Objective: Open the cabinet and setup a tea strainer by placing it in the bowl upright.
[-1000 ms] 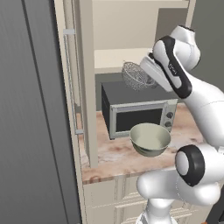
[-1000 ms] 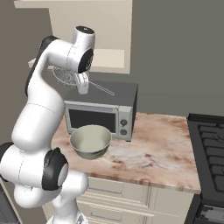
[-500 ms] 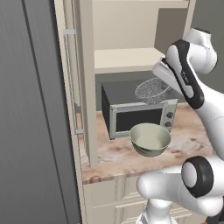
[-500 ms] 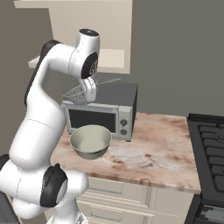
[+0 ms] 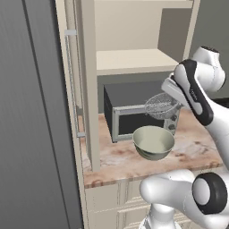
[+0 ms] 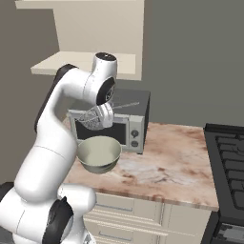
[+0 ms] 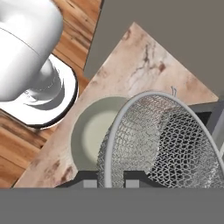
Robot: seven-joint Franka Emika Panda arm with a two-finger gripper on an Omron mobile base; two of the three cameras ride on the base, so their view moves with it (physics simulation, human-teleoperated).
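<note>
A glossy white robot arm [image 6: 50, 143] built of thick, rounded tubular segments, smooth and with small lettering near the wrist. Dark grey to black bands ring its joints, and round dark caps with grey centres [image 5: 205, 193] sit at the lower joints. Two small dark finger tips [image 7: 133, 179] end it.

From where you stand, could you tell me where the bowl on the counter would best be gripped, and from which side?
Grip the bowl by its rim, coming from above: it sits upright and open on the counter, its curved wall too wide to span. Take the rim nearest the counter's front edge; the microwave stands close behind, and the tea strainer hangs above in the pincer.
</note>
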